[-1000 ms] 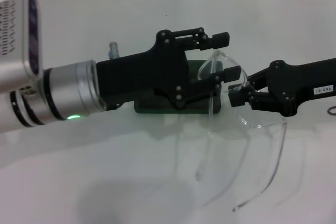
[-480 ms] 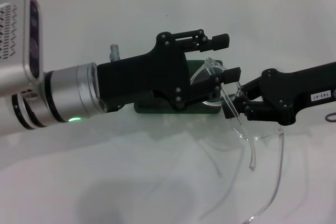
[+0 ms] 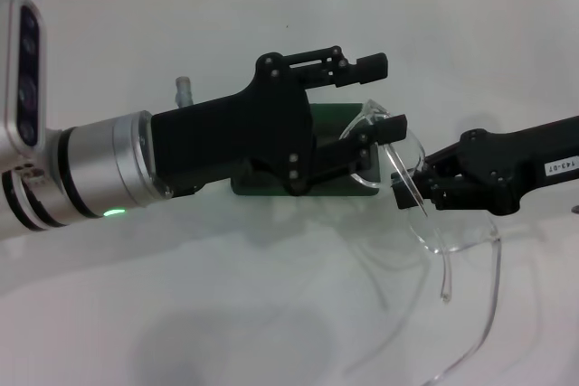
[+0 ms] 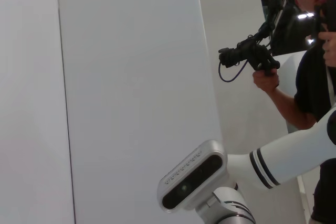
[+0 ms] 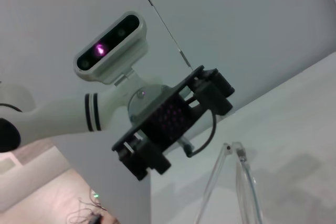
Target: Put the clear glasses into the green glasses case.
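The clear glasses (image 3: 409, 162) hang above the white table, their long arms (image 3: 493, 296) pointing down and toward me. My right gripper (image 3: 412, 189) comes in from the right and is shut on their front by the lenses. My left gripper (image 3: 391, 94) reaches in from the left and is open, its lower finger (image 3: 384, 128) against the upper edge of a lens. The green glasses case (image 3: 339, 189) lies on the table under the left gripper, mostly hidden by it. In the right wrist view the glasses' arms (image 5: 239, 182) show below the left gripper (image 5: 157, 129).
A white table (image 3: 226, 314) runs back to a tiled wall. A small pale object (image 3: 184, 89) sits behind the left arm. In the left wrist view a person (image 4: 310, 51) holding a camera stands beyond the right arm.
The right gripper has carried the glasses a little right, and their arms have swung to the right. The left arm has drawn back slightly to the left.
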Tool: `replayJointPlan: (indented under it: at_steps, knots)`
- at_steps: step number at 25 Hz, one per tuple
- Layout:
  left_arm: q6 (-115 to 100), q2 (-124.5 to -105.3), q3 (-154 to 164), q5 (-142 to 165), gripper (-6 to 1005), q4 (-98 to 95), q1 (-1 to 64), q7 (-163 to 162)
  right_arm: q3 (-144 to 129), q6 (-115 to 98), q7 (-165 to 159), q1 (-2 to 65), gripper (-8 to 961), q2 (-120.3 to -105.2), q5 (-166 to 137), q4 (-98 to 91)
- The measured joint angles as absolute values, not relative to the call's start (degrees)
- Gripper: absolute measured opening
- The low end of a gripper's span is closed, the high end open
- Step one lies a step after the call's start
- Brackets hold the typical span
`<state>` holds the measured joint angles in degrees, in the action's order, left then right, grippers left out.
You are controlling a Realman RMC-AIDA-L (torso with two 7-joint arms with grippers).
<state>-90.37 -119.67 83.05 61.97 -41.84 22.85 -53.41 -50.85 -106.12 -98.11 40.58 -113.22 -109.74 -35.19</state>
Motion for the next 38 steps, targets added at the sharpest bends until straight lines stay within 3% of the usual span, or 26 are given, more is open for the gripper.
replayJointPlan:
  at_steps: [12,19,31,36,38]
  knots:
    - [-90.1,-119.91,83.6,62.1,514,-40.6,23.1,-50.4,-50.8,-112.9,-103.4,43.5,137,-112.83,-109.5,-31.3]
    - [-95.5,-119.45,82.2,59.1,514,-41.0,20.6,-49.7,-46.0,-107.9,-102.5,40.8,139,-112.5,-109.2,-32.5]
    - [-98.2,-118.21,79.5,64.8,514,-37.5,19.7,-51.9,-35.9,-104.1,-95.5,35.4,144,-113.71,-89.3,-33.1]
    - [-97.7,-118.98,79.6,66.0,514,-36.2,22.0,-51.4,-37.2,-104.5,-90.5,36.2,146,-115.79,-81.4,-28.9]
    - [-97.9,-119.38,80.0,66.9,514,-34.9,23.9,-51.0,-39.4,-103.9,-86.6,37.7,146,-115.98,-78.7,-24.8]
